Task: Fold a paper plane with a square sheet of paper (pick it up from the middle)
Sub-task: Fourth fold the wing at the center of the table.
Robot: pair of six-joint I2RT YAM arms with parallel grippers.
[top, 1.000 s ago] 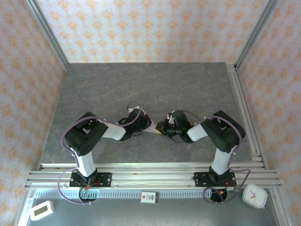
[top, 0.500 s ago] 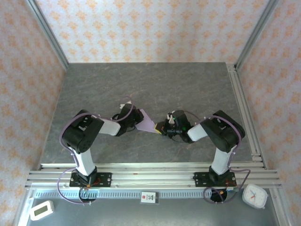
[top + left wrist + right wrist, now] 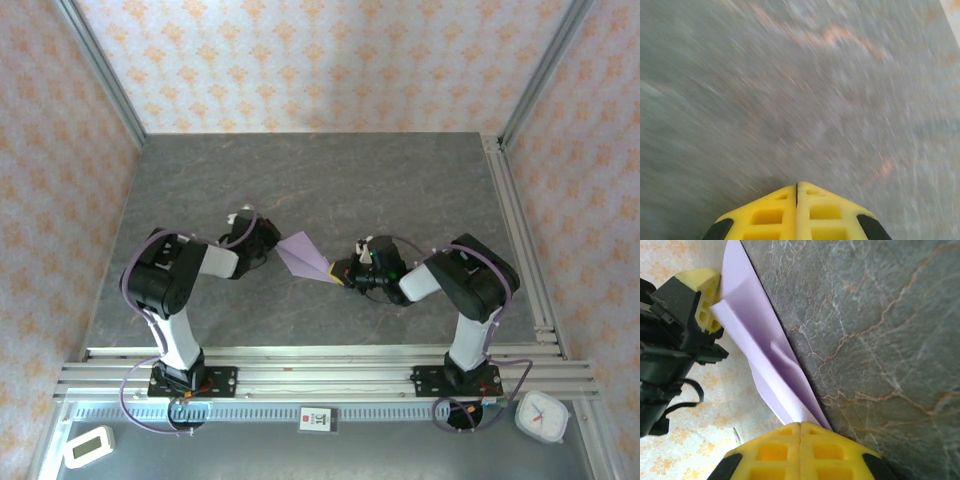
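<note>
At the left, the left end effector [image 3: 268,247] sits low over the bench [image 3: 330,180]. Its two yellow fingers [image 3: 770,212] are pressed flat together with nothing between them, and they are blocky foam-like pads with square recesses. In the left wrist view the surface beneath them is a blurred grey.

Just to its right is the paper plane [image 3: 303,256], a thin matte sheet of pale lilac folded into a long pointed wedge. Its broad end faces the left end effector and its narrow end points right. In the right wrist view the paper [image 3: 757,345] shows crisp creases, with one flap doubled over along the upper edge and a smaller fold near the middle. The left end effector's yellow tip [image 3: 701,295] lies just beside the paper's wide corner. Whether they touch cannot be told.

Further right, the right end effector [image 3: 340,272] pinches the narrow tip of the plane. Its yellow fingers [image 3: 771,450] are closed on the lilac point where it runs in between them. The paper fans out from that grip and lies spread out low over the bench.

The bench is grey and stone-patterned with thin rust-coloured veins. Pale walls [image 3: 300,60] printed with orange floral motifs surround it.
</note>
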